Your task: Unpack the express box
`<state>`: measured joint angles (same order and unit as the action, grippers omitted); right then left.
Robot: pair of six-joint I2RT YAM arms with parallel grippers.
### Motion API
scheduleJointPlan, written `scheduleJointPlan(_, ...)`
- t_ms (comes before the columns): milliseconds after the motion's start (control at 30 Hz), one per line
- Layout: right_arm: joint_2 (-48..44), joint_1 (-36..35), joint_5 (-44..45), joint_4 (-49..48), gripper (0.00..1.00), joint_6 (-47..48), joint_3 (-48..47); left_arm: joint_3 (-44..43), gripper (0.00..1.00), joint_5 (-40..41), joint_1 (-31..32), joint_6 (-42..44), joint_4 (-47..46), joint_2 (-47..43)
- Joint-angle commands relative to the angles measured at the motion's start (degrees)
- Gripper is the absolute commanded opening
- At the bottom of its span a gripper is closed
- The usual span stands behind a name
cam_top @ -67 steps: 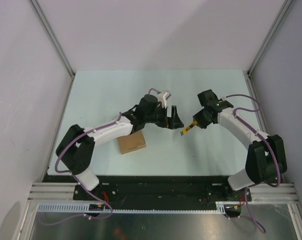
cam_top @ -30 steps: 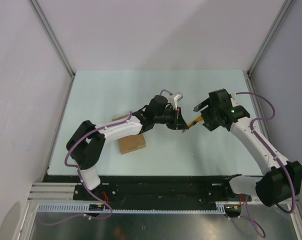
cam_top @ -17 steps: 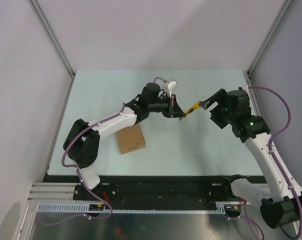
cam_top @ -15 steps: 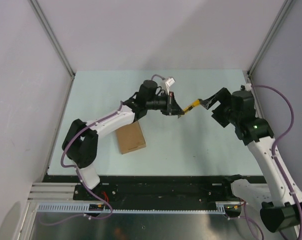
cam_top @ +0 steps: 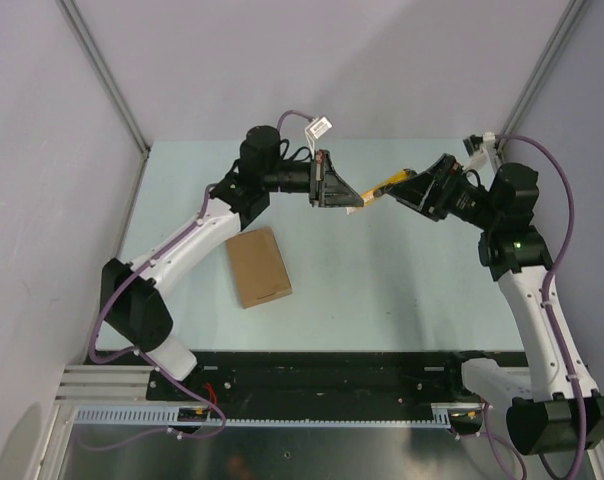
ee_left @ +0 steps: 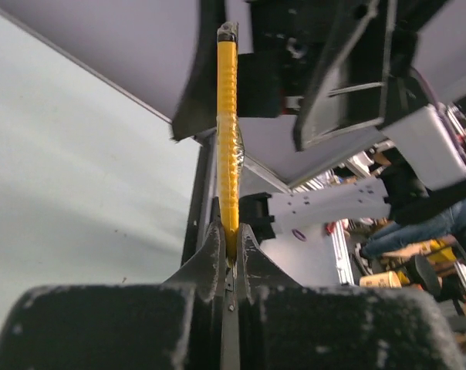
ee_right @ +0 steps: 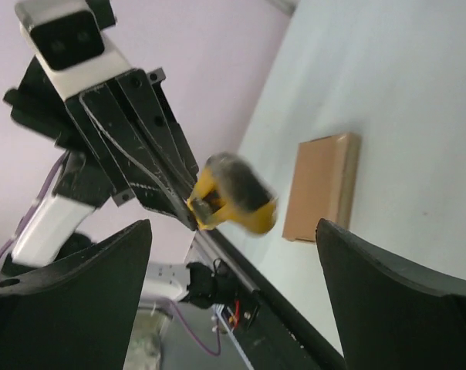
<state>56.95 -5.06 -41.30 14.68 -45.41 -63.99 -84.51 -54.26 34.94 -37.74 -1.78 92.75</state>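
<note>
My left arm [cam_top: 192,235] stretches long from the near left corner toward the far middle of the table [cam_top: 402,290], wrist turned rightward. My right arm [cam_top: 530,295] stands tall over the right edge, its wrist bent leftward, so the two tools meet nose to nose above the far half. My left gripper [ee_left: 228,240] is pinched tight on one end of the yellow utility knife [ee_left: 228,131]; its wrist camera shows the handle running straight away from the closed fingers. My right gripper [cam_top: 400,190] is spread wide: its own camera shows both fingers flanking the knife's other end, a gap the top view hides. The express box [cam_top: 259,267] lies flat, lid down, left of centre toward the near edge, well apart from both tools
</note>
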Motion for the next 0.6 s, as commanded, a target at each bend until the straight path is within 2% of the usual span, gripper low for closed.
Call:
scheduleJointPlan(0, 0.27, 0.14, -17.66, -13.78, 0.93, -1.87, -0.61, -3.82, 0.0, -8.48, -0.49, -2.43, -1.21, -2.84)
scheduleJointPlan(300, 2.64, -1.44, -23.47, -26.36, 0.91, -10.92, -0.7, -4.17, 0.0, -10.52, -0.49, -6.03, -1.21, -2.66)
scheduleJointPlan(567, 3.17, -2.41, -24.27, -25.66, 0.88, -12.25, -0.61, -4.79, 0.0, -11.31, -0.49, -6.91, -1.38, -2.05)
